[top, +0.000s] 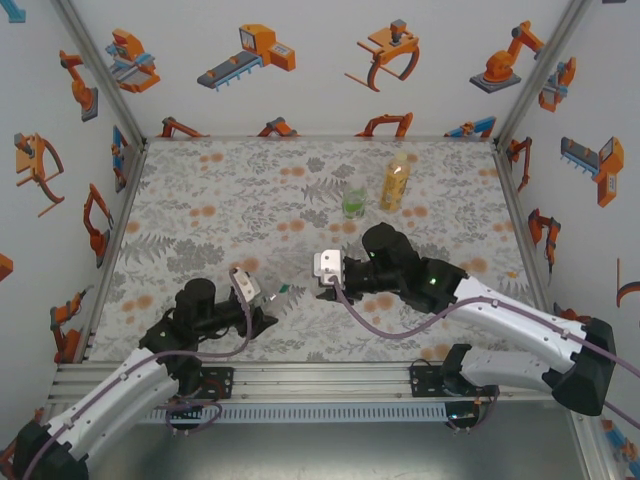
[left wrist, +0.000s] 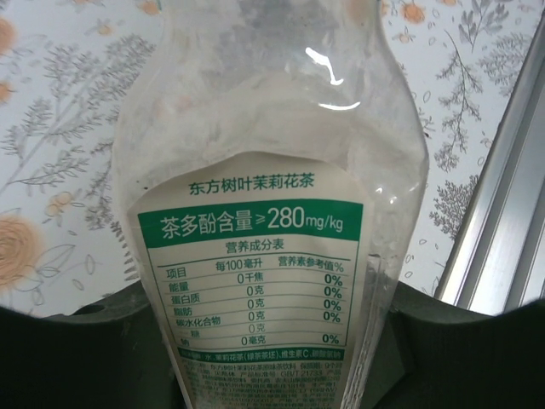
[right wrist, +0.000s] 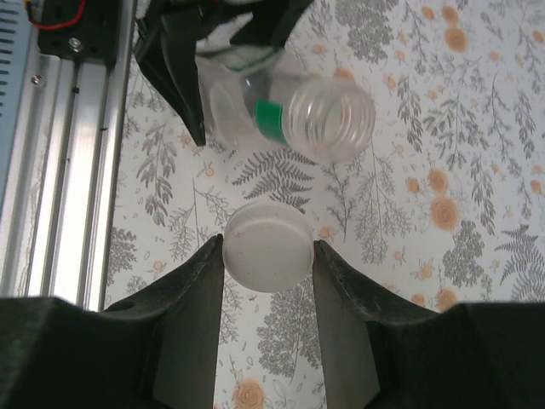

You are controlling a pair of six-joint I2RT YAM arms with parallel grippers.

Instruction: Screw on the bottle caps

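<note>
The clear bottle (left wrist: pixel 272 128), with a green and white label, is clamped low on its body by my left gripper (left wrist: pixel 272 362), which is shut on it. It is tilted with its bare, open neck (right wrist: pixel 330 115) pointing toward my right gripper. My right gripper (right wrist: pixel 267 249) is shut on a pale round bottle cap (right wrist: pixel 267 239), held a short way above the bottle's mouth and apart from it. From above, the left gripper (top: pixel 268 306) and right gripper (top: pixel 322 287) face each other near the front middle of the mat. The tall amber bottle (top: pixel 395 180) and the short green bottle (top: pixel 354 203) stand upright at the back.
An aluminium rail (right wrist: pixel 60 170) runs along the table's near edge, close in front of both grippers. The flowered mat (top: pixel 220 200) covers the table. White walls with orange robot pictures (top: pixel 60 150) close in the left, back and right sides.
</note>
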